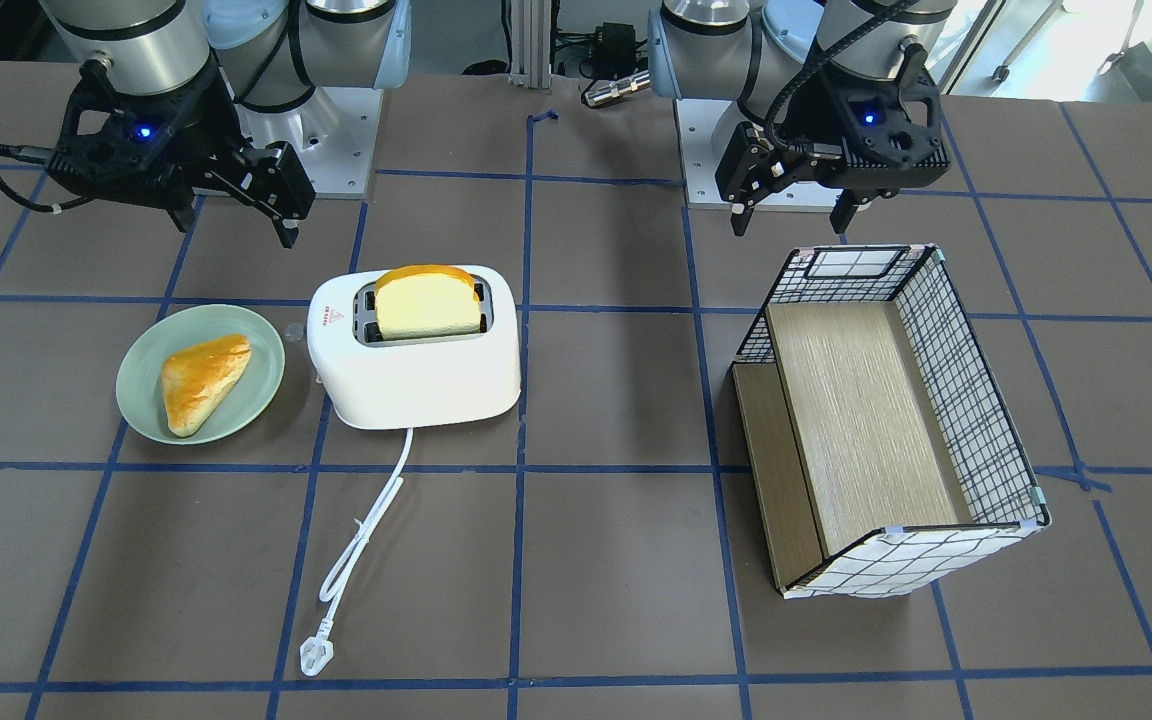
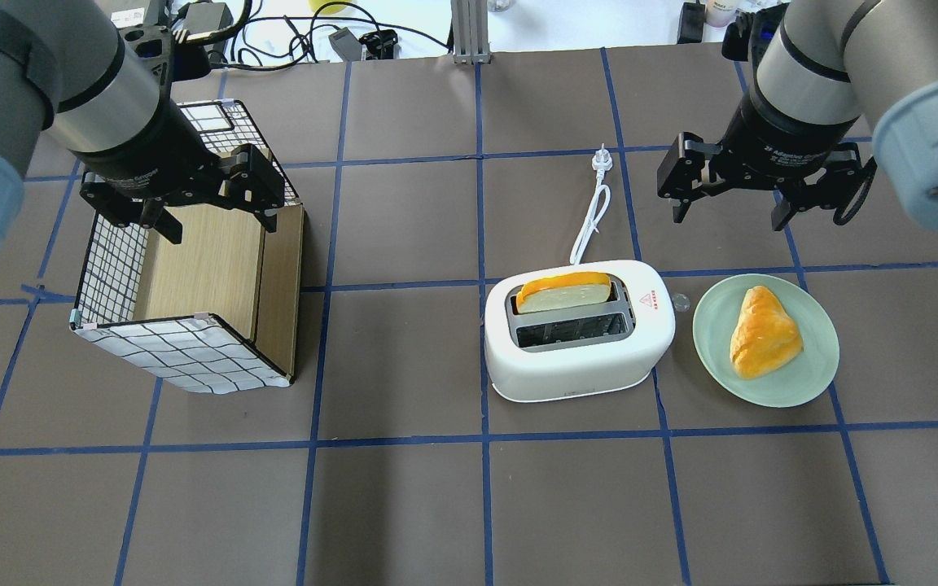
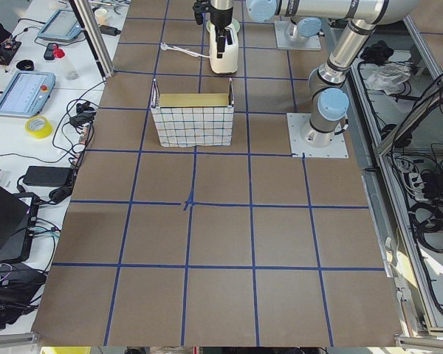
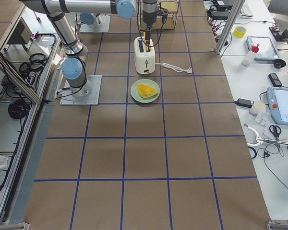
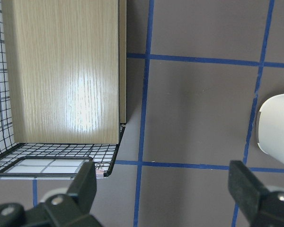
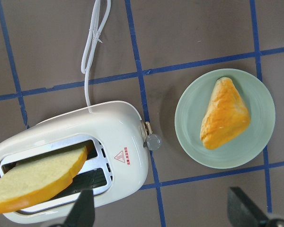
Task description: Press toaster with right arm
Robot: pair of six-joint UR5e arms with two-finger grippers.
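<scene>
The white two-slot toaster (image 2: 579, 358) stands mid-table, with a bread slice (image 2: 563, 291) upright in one slot. It also shows in the front view (image 1: 416, 375) and the right wrist view (image 6: 118, 137). Its lever knob (image 6: 154, 142) sticks out of the end that faces the plate. Its cord runs to a plug (image 2: 602, 159) lying on the table. My right gripper (image 2: 727, 218) is open and empty, and hovers above the table off that end, apart from the toaster. It also shows in the front view (image 1: 234, 228). My left gripper (image 2: 221, 229) is open and empty over the basket.
A green plate (image 2: 709, 358) with a pastry (image 2: 762, 332) lies beside the toaster's knob end. A wire-grid basket (image 2: 184, 350) with a wooden floor stands under the left gripper. Blue tape lines cross the brown table.
</scene>
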